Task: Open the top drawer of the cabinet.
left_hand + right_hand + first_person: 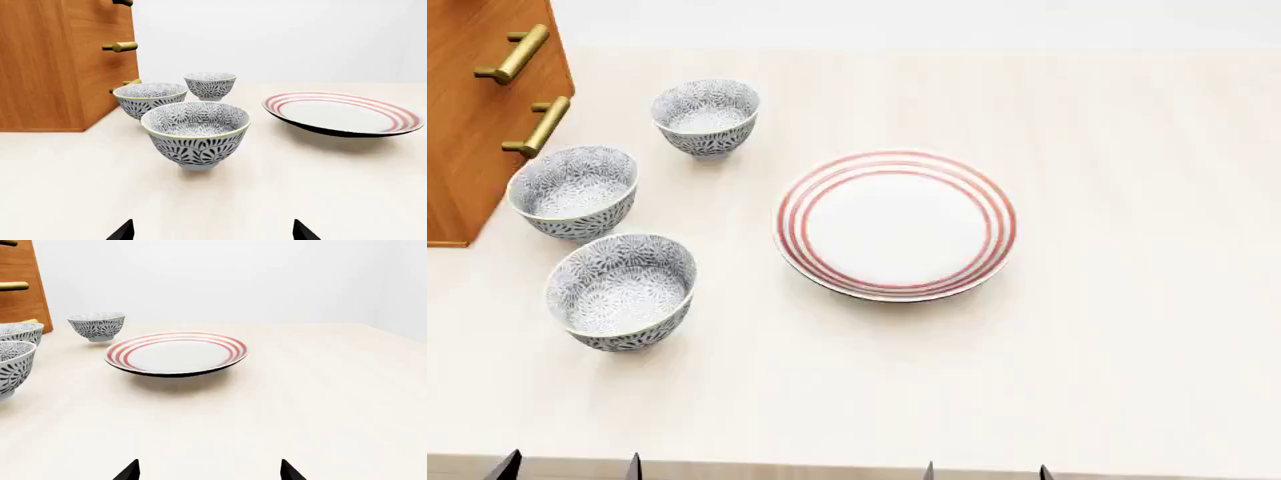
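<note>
Head view. One cabinet (481, 120), orange-brown wood grain, at the table's far left, about 10 o'clock from the plate. Only part of it is in frame. Two brass bar handles visible here: upper one (514, 53), lower one (539, 126). Left wrist view shows three handles stacked up the cabinet front (100, 65); the highest is cut by the frame edge (123, 2), so the top drawer (100, 9) sits at the very top of that view. Its front looks flush with the fronts below it; not pulled out.

Three patterned bowls, grey-black on white, all upright, all apart from one another. Far bowl (706, 118) at 10 o'clock from the plate. Middle bowl (574, 191) at 9 o'clock, close beside the cabinet's front corner; contact with the cabinet not discernible. Near bowl (622, 290) at 8 o'clock.

One plate (896, 224), white with red rings, near the table's (1121, 330) centre, well apart from the bowls.

Two grippers, left at about 7 o'clock and right at about 6 o'clock along the near table edge, only dark fingertips showing. Left gripper (570, 466): tips spread wide, nothing between them. Right gripper (986, 470): tips likewise wide apart, holding nothing. Both well apart from the cabinet and handles.
</note>
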Available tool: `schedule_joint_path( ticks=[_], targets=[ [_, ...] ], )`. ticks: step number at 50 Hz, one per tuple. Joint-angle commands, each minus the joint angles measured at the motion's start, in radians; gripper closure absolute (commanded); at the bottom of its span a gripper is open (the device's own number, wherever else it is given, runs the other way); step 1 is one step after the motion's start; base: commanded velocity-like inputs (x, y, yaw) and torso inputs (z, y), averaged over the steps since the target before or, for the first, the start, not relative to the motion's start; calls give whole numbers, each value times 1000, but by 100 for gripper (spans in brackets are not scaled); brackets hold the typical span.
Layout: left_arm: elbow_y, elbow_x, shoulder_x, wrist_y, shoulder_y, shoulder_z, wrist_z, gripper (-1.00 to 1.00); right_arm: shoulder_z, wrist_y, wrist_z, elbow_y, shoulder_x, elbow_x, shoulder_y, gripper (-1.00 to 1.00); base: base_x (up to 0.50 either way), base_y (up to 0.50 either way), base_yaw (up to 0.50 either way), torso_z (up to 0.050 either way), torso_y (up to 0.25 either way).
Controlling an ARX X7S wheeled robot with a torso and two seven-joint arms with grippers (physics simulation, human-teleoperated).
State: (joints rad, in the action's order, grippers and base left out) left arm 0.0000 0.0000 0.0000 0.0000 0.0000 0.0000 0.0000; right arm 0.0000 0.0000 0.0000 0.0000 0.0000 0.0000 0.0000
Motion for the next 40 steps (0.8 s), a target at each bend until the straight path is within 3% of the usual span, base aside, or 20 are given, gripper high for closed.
schedule_joint_path(
  ticks=[1, 15, 40],
  targets=[
    [3, -14, -16, 0, 1, 19, -19, -100, -25, 2, 25, 4, 15, 4, 1, -100, 0, 0, 0, 0, 0],
    [-5, -38, -53, 21, 2, 67, -67, -100, -70, 9, 77, 12, 53, 31, 6, -100, 0, 0, 0, 0, 0],
    [-4, -59, -87, 10, -3, 108, -110, -100, -108, 6, 112, 10, 84, 67, 8, -100, 0, 494, 0, 0, 0]
  ],
)
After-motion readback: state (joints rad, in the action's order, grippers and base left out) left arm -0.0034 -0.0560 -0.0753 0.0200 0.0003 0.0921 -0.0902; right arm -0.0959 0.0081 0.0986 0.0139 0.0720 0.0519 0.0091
